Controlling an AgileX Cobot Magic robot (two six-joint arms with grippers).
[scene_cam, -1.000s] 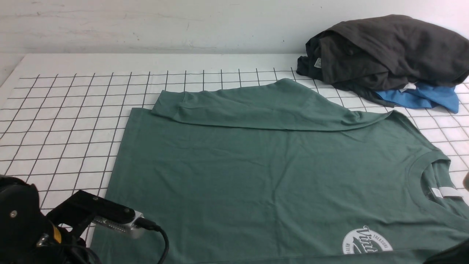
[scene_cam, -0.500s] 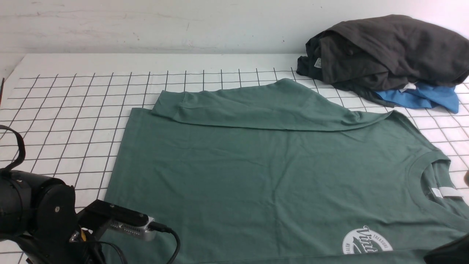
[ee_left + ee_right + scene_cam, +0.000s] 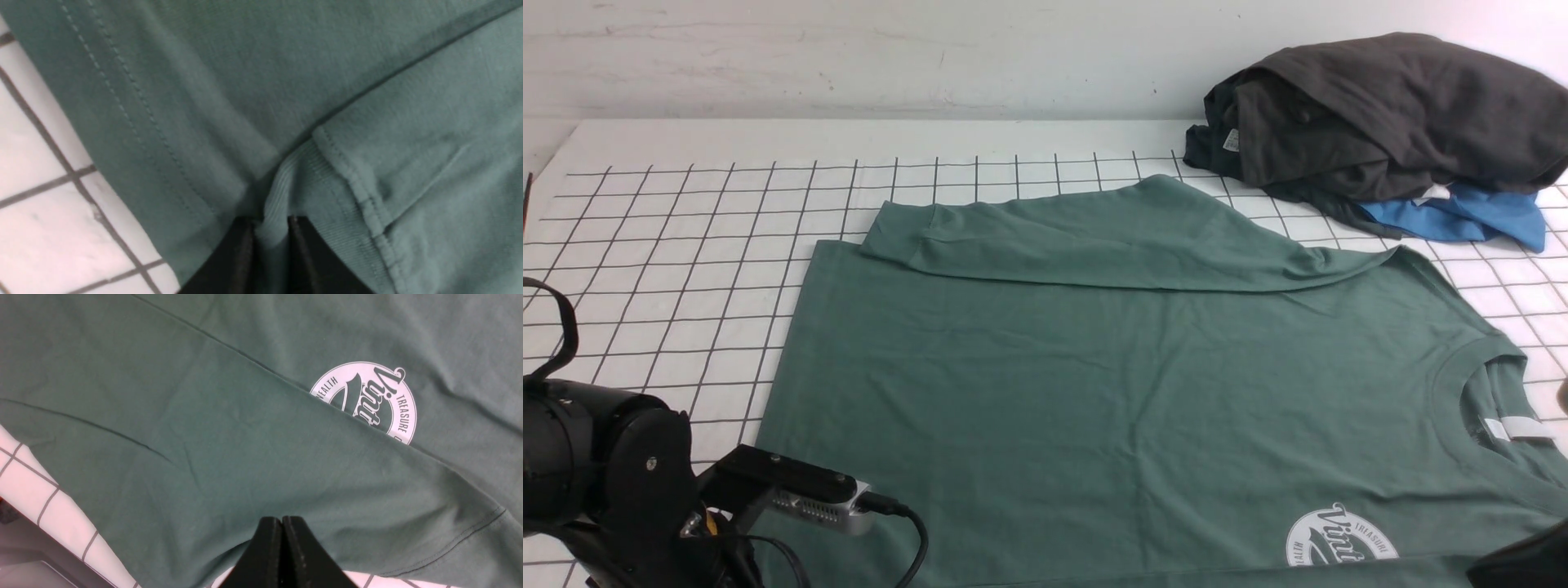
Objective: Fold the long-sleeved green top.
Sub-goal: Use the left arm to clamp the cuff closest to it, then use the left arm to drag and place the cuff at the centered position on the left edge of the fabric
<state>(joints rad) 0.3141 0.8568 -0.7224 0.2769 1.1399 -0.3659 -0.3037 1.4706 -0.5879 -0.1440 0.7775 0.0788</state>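
Observation:
The green long-sleeved top [image 3: 1111, 392] lies flat on the grid table, neck to the right, white neck label [image 3: 1519, 429] and round white logo [image 3: 1339, 535] showing. Its far sleeve [image 3: 1094, 237] is folded across the body. In the left wrist view my left gripper [image 3: 270, 222] is shut on the ribbed cuff [image 3: 282, 192] of the near sleeve, beside the hem. My right gripper [image 3: 282, 520] is shut, jaws pressed together with nothing seen between them, its tips at the top's near edge below the logo [image 3: 367, 400]. In the front view the left arm [image 3: 605, 482] shows, its jaws hidden, and the tip of the right gripper.
A dark grey garment [image 3: 1380, 114] is heaped on a bright blue cloth [image 3: 1462, 216] at the back right. The white gridded table [image 3: 670, 269] stretches left of the top. The table's near edge [image 3: 24, 539] shows in the right wrist view.
The left arm has shifted right and down at the top's near left corner, and its gripper has closed on the sleeve cuff. The top and the right gripper have not moved.

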